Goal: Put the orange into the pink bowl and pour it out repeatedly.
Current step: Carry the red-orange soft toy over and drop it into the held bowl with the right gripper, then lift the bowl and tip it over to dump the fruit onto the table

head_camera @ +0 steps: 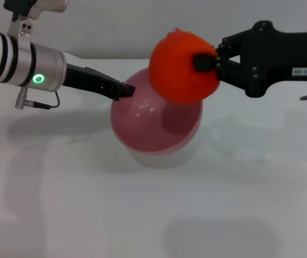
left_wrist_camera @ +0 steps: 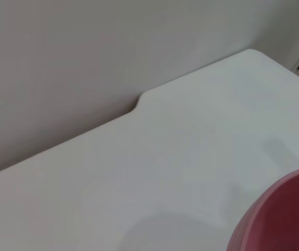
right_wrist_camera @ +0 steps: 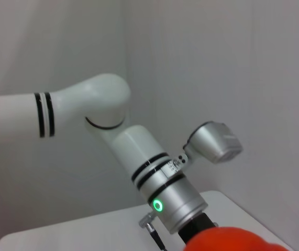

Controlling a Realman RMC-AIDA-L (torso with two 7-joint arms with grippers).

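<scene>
Right claw [head_camera: 207,63] clamps the orange [head_camera: 181,67] over the pink bowl [head_camera: 153,121], ready to drop; left claw [head_camera: 125,90] clamps the bowl's rim, steadying it.

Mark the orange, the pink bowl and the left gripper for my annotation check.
orange [head_camera: 177,67], head view, front skin.
pink bowl [head_camera: 142,121], head view, inner wall.
left gripper [head_camera: 125,90], head view, fingertips at the rim.

White bench [head_camera: 88,215], plain and matte, pale grey wall [head_camera: 142,27] rising directly behind the bench, small notched step [left_wrist_camera: 139,102] in the bench's back edge against the wall
</scene>
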